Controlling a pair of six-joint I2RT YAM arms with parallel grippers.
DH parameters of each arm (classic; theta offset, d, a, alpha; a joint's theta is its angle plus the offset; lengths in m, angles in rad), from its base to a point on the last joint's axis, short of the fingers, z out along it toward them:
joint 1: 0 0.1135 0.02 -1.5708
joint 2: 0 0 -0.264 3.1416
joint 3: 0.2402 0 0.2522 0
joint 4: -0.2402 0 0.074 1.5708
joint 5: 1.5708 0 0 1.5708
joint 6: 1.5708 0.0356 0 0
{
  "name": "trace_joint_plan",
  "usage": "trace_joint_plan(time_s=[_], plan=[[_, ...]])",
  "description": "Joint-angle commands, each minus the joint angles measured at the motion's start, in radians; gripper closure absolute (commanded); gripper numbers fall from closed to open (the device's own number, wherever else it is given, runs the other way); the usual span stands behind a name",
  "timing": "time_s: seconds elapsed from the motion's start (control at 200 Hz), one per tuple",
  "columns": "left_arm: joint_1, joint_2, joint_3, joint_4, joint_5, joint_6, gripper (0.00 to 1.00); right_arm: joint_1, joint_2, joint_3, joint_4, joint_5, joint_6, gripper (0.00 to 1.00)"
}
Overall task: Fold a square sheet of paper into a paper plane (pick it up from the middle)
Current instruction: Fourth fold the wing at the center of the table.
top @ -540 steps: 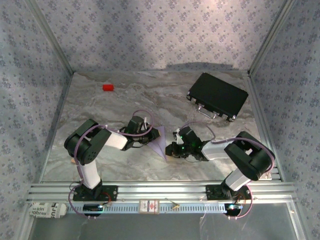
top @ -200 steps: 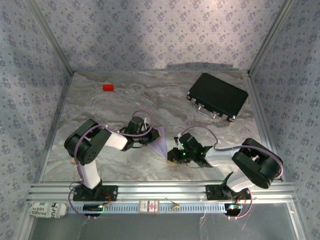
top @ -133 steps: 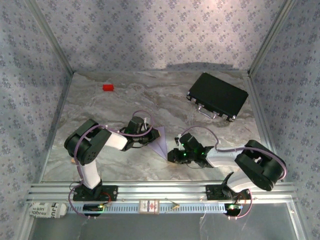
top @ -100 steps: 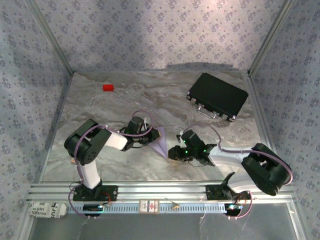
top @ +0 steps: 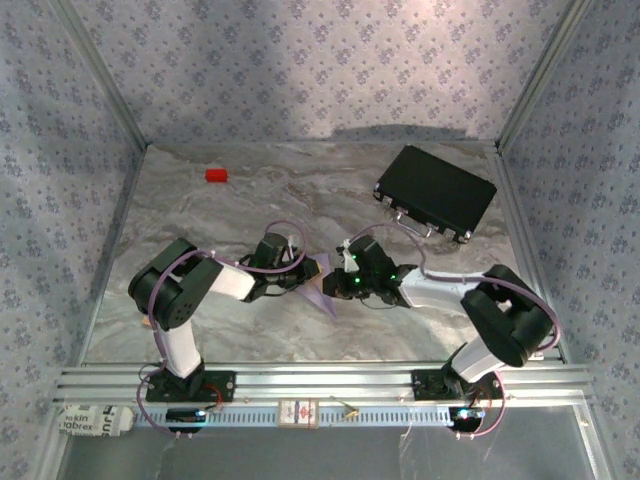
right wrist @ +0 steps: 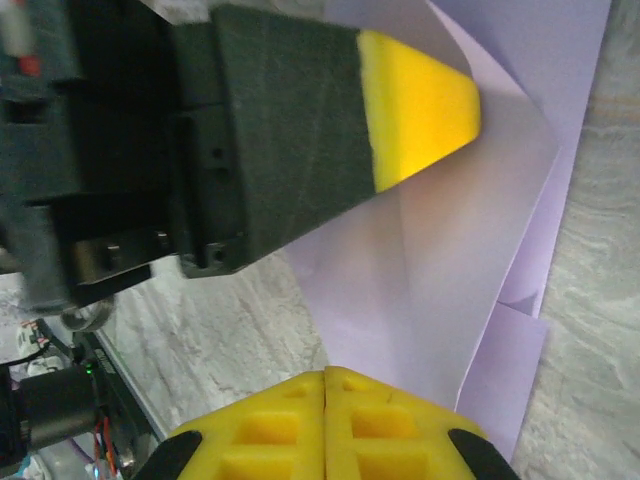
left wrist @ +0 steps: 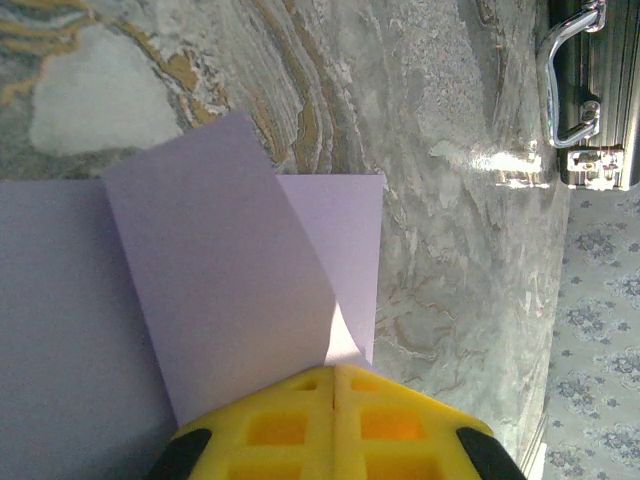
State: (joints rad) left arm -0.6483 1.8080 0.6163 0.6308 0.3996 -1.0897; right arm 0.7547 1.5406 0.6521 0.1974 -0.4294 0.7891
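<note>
While both arms bend inward in the top external view, the left gripper (top: 307, 275) and the right gripper (top: 339, 284) meet at the lilac paper (top: 325, 298), which lies on the marble table (top: 200, 215) just between them, near the middle. From this height I cannot tell how the jaws stand. A small red block (top: 216, 175) sits far back on the left, and a black case (top: 435, 192) lies at the back right, both well apart from the paper.

Seen from the left wrist, the left gripper (left wrist: 335, 378) has its yellow pads (left wrist: 275, 430) pressed together along a tight seam. Their tips rest against the lilac paper (left wrist: 200, 290), where a folded flap lies slantwise over a flatter layer beneath. Whether any paper sits between the pads cannot be told. The table (left wrist: 450, 250) runs off to the right, where the metal handle of the black case (left wrist: 590, 120) shows at the top corner.

On the right wrist view, the right gripper (right wrist: 325, 382) likewise has its yellow pads (right wrist: 390, 425) closed tight against each other, tips at the near edge of the lilac paper (right wrist: 450, 250). Across from it the left gripper (right wrist: 440, 100) lies low over the same paper, its yellow tip over a raised, creased fold. Bare table (right wrist: 600, 300) shows at the right.
</note>
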Motion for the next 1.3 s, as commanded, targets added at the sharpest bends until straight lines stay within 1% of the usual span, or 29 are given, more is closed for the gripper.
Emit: trace_joint_plan(time_s=[0.0, 0.17, 0.44, 0.555, 0.994, 1.294], plan=[[0.003, 0.012, -0.030, -0.103, -0.039, 0.025, 0.95, 0.017, 0.049, 0.060, -0.015, -0.017, -0.005, 0.93], [0.004, 0.014, -0.030, -0.103, -0.037, 0.027, 0.95, 0.026, 0.108, 0.101, -0.079, 0.024, -0.014, 0.94], [0.004, 0.011, -0.030, -0.106, -0.036, 0.030, 0.95, 0.036, 0.154, 0.048, -0.004, 0.011, 0.026, 0.95], [0.006, 0.011, -0.030, -0.107, -0.037, 0.030, 0.95, 0.041, 0.153, 0.016, 0.033, 0.003, 0.045, 0.95], [0.015, 0.011, -0.035, -0.121, -0.042, 0.033, 0.95, 0.069, 0.130, -0.077, 0.085, 0.023, 0.085, 0.95], [0.027, 0.011, -0.041, -0.124, -0.042, 0.035, 0.95, 0.090, 0.056, -0.173, 0.083, 0.053, 0.102, 0.95]])
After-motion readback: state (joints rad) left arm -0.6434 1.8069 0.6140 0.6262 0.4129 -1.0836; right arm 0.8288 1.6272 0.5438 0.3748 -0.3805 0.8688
